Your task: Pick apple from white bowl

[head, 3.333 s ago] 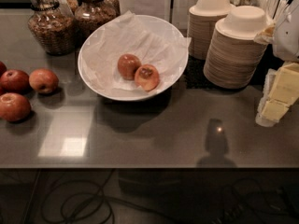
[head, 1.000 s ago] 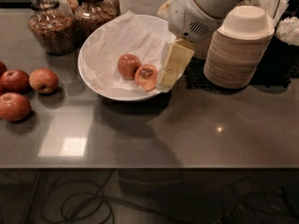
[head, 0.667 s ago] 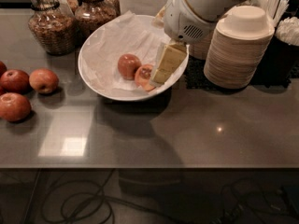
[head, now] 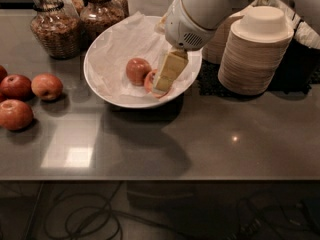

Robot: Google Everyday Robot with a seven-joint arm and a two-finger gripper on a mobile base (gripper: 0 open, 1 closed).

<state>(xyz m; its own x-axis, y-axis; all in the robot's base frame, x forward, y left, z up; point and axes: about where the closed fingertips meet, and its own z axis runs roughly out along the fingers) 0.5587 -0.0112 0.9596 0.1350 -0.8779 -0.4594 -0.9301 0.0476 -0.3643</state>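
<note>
Camera view: at the near left of the grey tabletop [head: 200, 144] lie several red apples [head: 47, 86]. Beyond them sits the paper-lined white bowl [head: 92, 81]. It holds a darker apple [head: 137, 70] and, just right of that, the apple [head: 148, 82], partly hidden by the pincer [head: 164, 81]. The pincer reaches down into the bowl, close against the apple. How far open it stands cannot be told. Farther back stand stacked beige bowls [head: 257, 54] and glass jars [head: 55, 31].

The gripper [head: 162, 84] hangs inside the white bowl [head: 97, 86], near the far edge of the counter [head: 200, 144], and covers the right side of the apple [head: 149, 82]. A darker apple [head: 137, 70] lies just left of it. Red apples [head: 46, 86] cluster at the left edge.
</note>
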